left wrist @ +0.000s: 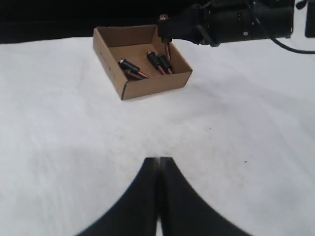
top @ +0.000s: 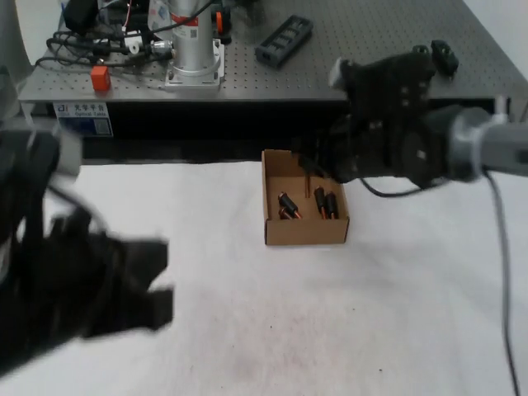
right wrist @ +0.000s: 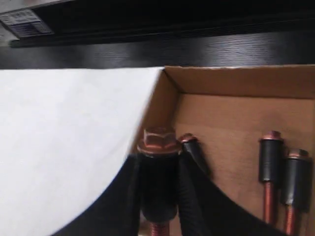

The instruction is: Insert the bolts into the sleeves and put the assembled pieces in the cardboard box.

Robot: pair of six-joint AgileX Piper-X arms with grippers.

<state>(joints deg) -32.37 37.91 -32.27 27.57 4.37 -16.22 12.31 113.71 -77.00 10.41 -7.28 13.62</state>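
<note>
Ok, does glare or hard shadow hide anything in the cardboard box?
High view: no glare, even light on the cardboard box, pieces inside readable. Left wrist view: box interior evenly lit, no hard shadow; the band beyond the white cloth is dark. Right wrist view: box floor evenly lit around the sleeved bolt in the right gripper.
</note>
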